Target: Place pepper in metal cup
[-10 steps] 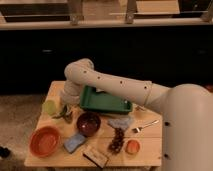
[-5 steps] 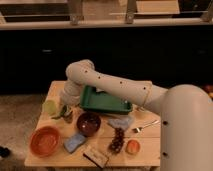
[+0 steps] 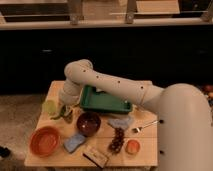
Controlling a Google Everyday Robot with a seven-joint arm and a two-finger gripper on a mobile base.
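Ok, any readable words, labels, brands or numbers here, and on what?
None can be read.
Flat beige rectangular packet at the wooden table's front edge: print, if any, too blurred.
White robot arm: dark dots, no lettering.
End effector, low by the small green pepper at the table's left: no markings seen.

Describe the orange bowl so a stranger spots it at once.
Start at the wooden table; go to its near corner at the picture's left. The orange bowl sits there, beside the blue sponge, in front of the gripper near the pale cup. Unlike the dark brown bowl, it is orange and wider.
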